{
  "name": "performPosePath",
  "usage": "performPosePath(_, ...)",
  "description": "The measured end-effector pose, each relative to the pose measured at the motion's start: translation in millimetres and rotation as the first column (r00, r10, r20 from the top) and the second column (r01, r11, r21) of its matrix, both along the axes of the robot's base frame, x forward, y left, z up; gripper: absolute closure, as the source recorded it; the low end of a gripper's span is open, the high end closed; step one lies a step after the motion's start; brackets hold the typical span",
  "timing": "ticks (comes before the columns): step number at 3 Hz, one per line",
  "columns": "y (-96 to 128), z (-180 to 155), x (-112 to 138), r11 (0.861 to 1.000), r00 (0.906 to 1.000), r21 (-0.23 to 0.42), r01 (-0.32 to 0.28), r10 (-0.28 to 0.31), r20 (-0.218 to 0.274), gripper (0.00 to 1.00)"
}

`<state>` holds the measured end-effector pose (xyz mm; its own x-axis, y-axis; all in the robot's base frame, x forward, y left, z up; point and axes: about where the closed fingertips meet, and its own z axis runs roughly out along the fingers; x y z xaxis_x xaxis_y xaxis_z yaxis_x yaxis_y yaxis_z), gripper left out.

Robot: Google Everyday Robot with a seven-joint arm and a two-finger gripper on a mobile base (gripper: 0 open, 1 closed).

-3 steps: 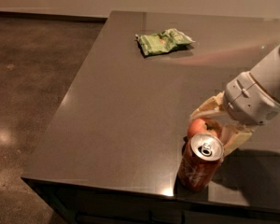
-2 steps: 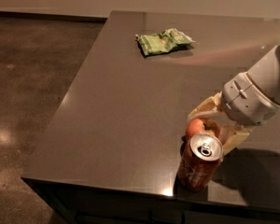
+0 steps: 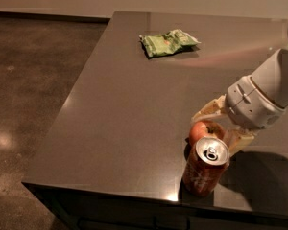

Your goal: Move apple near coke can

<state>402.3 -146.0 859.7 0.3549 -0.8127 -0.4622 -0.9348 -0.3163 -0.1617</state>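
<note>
we see a smooth pale-grey arm (image 3: 283, 75) ending in a lighter, segmented wrist housing (image 3: 252, 104) with dark seams; the cream-yellow gripper (image 3: 212, 134) sits low over the near right part of the table (image 3: 134, 104).

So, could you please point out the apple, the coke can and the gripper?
apple (image 3: 202, 129): camera view, its red-orange upper side.
coke can (image 3: 200, 174): camera view, its red side wall.
gripper (image 3: 216, 132): camera view, its front end, right at the apple.

No change: gripper (image 3: 216, 130) at apple (image 3: 200, 131).
</note>
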Motion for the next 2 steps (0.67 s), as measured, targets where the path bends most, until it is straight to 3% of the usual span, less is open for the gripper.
performPosePath(1,0.1,-4.1,1.4,1.000,1.0000,-0.013,-0.004,0.004,0.004,0.00)
performPosePath(2,0.2,-4.1,1.4,1.000,1.0000,-0.013,-0.004,0.004,0.004,0.00)
